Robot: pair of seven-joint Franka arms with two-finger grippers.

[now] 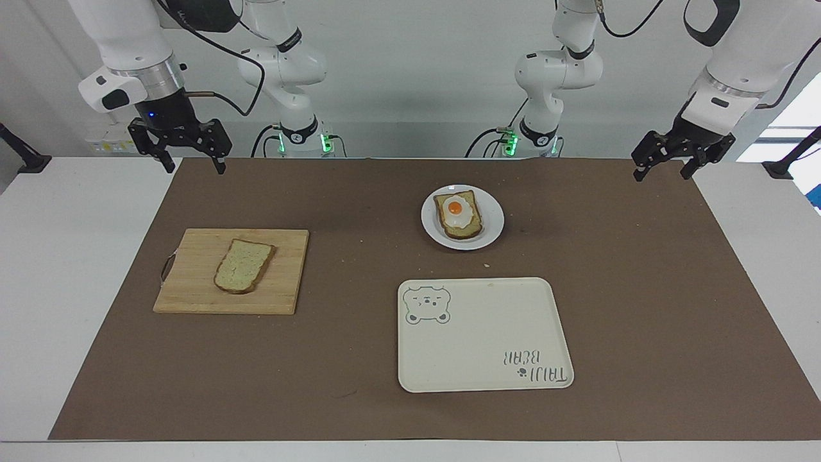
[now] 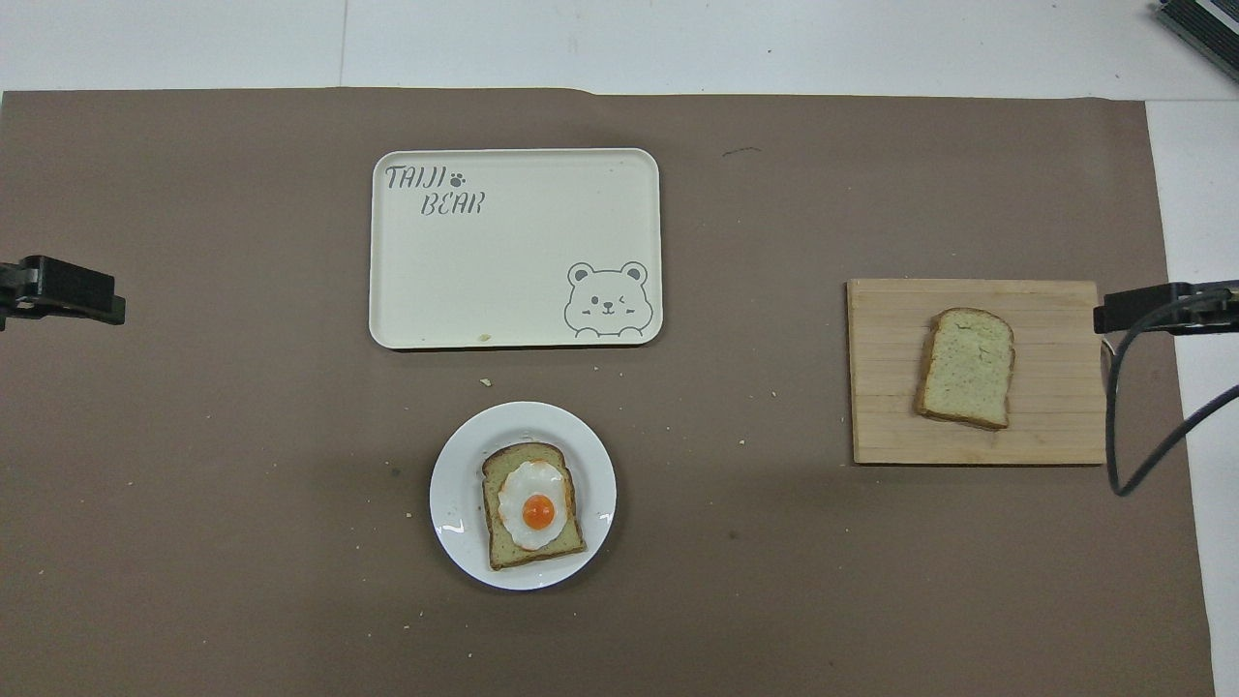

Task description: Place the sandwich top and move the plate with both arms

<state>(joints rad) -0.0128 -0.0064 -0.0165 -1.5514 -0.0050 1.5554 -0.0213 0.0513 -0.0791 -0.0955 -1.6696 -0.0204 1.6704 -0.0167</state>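
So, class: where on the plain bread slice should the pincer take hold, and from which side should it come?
Probably from straight above, pinching across the two long crust edges. The bread slice lies flat on the cutting board, so nothing can slide under it. Its narrower width seems likelier to fit between the fingers. The right pincer, open, is the one at the board's end of the table.

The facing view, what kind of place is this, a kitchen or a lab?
Most likely a robot lab staged as a kitchen: four arms bolted by a table with a brown mat, a cutting board with bread, and a bare wall.
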